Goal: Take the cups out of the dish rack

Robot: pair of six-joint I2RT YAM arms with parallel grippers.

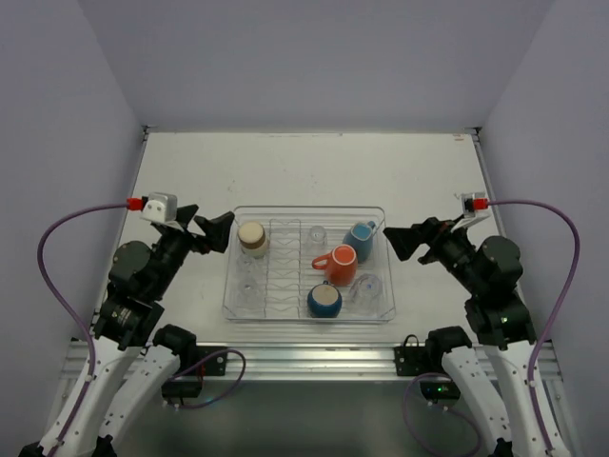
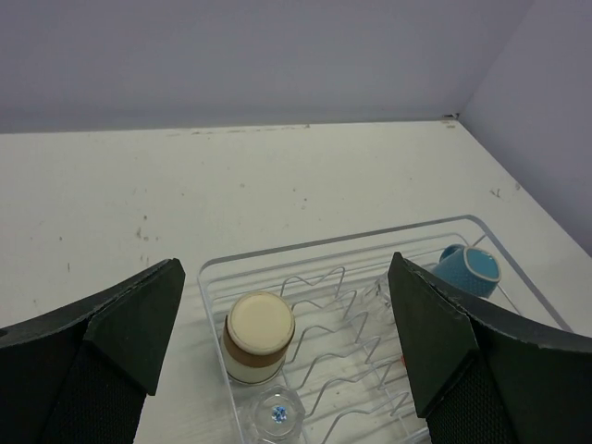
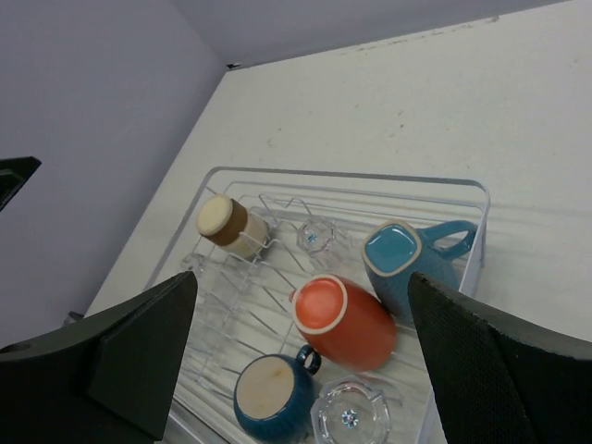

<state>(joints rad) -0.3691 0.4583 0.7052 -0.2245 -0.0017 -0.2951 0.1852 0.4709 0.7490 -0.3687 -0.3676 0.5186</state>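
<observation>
All cups (image 1: 335,264) are still sitting in the dish rack (image 1: 309,211). The left gripper (image 1: 211,231) and right gripper (image 1: 404,238) are hovering wide open, empty. Next, I think, the left one should be reaching for the tan-cream cup (image 1: 252,236).

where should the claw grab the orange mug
Grip the orange mug around its round body, just under the upturned base, probably from above with the right claw. It sits tilted, handle pointing left, with the light blue mug and dark blue cup close beside it.
</observation>
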